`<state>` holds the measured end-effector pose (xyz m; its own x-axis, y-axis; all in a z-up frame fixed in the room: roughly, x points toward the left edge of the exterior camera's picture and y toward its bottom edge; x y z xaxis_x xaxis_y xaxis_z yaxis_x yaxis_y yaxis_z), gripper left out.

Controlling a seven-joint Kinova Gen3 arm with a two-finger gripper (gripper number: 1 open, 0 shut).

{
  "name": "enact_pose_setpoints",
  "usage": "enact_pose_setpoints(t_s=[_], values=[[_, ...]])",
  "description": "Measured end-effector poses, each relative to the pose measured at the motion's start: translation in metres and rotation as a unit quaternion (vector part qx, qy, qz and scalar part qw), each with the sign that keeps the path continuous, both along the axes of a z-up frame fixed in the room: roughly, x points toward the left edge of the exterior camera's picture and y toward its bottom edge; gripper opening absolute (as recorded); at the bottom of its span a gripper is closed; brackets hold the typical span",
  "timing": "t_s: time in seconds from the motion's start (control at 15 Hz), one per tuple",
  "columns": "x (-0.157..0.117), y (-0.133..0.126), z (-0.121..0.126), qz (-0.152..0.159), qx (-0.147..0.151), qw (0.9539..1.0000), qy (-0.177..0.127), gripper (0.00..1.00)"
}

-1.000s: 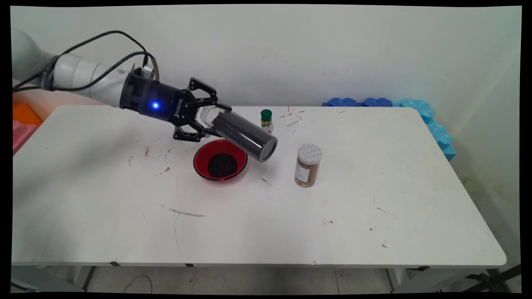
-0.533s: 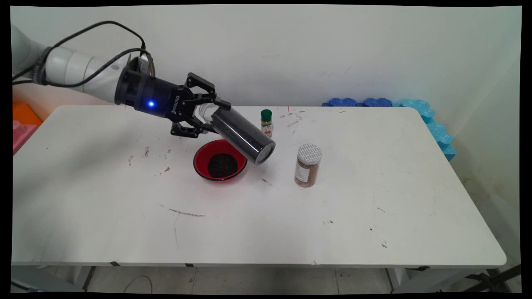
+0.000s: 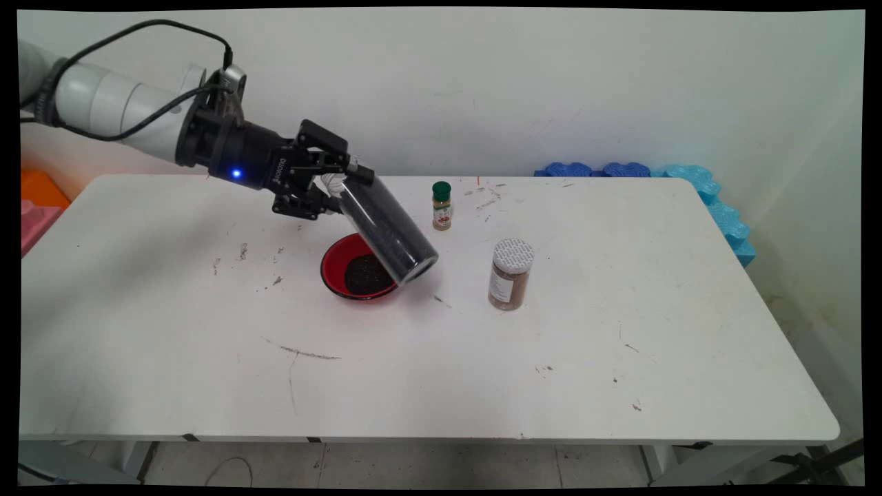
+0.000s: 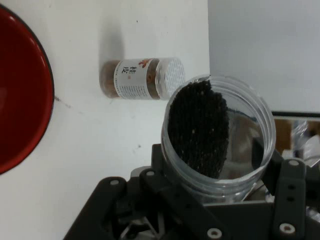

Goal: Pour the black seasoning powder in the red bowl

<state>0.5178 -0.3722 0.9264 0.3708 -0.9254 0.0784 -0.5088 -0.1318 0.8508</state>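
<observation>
Part of the red bowl [image 3: 341, 265] is covered in the main view by the lower end of the clear jar [image 3: 386, 224]; in the hand view only an arc of the bowl [image 4: 30, 100] shows at the left edge, so its contents cannot be checked there. The labels on the two standing bottles are too small to read in the main view.

The arm enters from the upper left and slopes down to the right. The pincer [image 3: 337, 186] is clamped on the jar's upper end, holding it clear of the worktop [image 3: 551, 358]. The jar is tilted, its lower end down and to the right, over the bowl's right rim.

The jar is a clear plastic cylinder, its wall dark with black granules. In the hand view its open mouth [image 4: 220, 135] faces the camera, the granules banked along one side of the wall and the rest of the inside bare.

The bowl holds a dark heap of similar granules [image 3: 362, 274]. A small green-capped bottle [image 3: 442, 204] stands behind, near the jar. A brown spice jar with a white perforated lid [image 3: 510, 273] stands to the right, well apart from the bowl.
</observation>
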Motion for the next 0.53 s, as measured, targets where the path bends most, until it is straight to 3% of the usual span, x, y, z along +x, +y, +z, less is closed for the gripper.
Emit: enact_pose_setpoints(t_s=[0.33, 0.53], values=[[-0.002, 0.006, 0.01, -0.056, -0.063, 0.9958, -0.036, 0.0], [-0.004, 0.01, 0.016, -0.085, -0.097, 0.9902, -0.054, 0.0]])
